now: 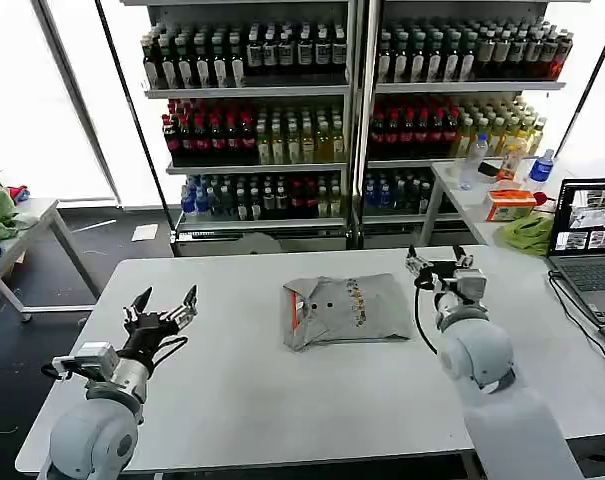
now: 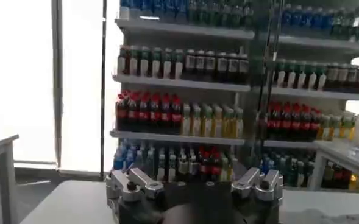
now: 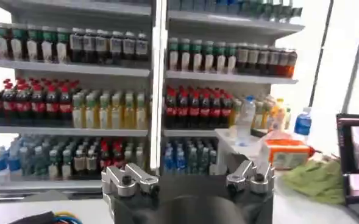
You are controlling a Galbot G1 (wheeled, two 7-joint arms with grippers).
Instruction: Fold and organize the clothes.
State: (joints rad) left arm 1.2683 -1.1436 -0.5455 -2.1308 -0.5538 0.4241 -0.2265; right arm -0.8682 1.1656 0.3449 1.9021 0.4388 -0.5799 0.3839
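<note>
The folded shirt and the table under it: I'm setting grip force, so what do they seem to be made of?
The folded shirt looks like soft, matte woven or knit fabric, likely cotton: light grey, with creases and limp edges. The table looks like a hard, smooth white laminate or painted board with a faint sheen; which one is not clear.

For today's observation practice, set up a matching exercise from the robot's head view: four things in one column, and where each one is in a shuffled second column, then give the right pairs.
Things
1. folded grey shirt
2. left gripper
3. right gripper
4. laptop

Places
A. raised over the table's left part, fingers spread
B. lying flat at the middle of the white table
C. at the table's far right edge, screen lit
D. raised just right of the shirt, holding nothing

Pairs: 1-B, 2-A, 3-D, 4-C
</note>
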